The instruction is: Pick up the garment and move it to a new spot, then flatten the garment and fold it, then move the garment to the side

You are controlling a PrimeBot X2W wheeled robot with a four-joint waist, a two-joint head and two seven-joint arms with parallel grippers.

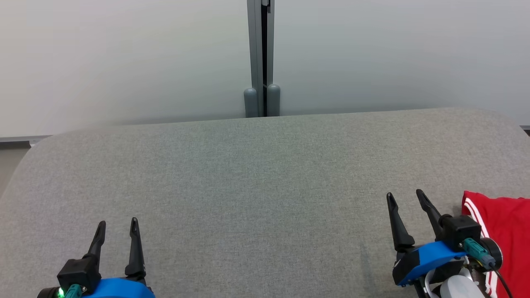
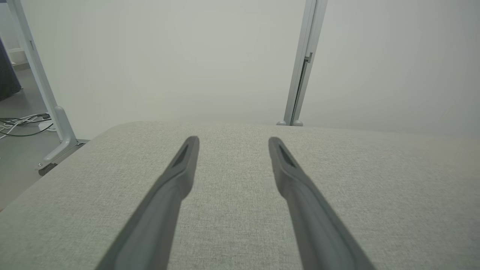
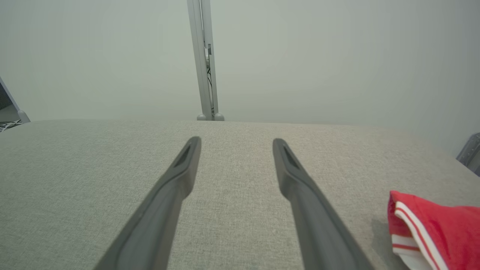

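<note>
A red garment with white stripes lies folded at the right edge of the grey fabric surface; in the right wrist view the garment sits at the lower right. My right gripper stands open just left of the garment, apart from it, with nothing between its fingers. Far over at the lower left my left gripper is open and empty too, and its fingers hover over bare fabric.
A pale wall with a grey vertical post rises behind the surface's far edge. In the left wrist view a metal stand leg and cables lie on the floor off the surface's left corner.
</note>
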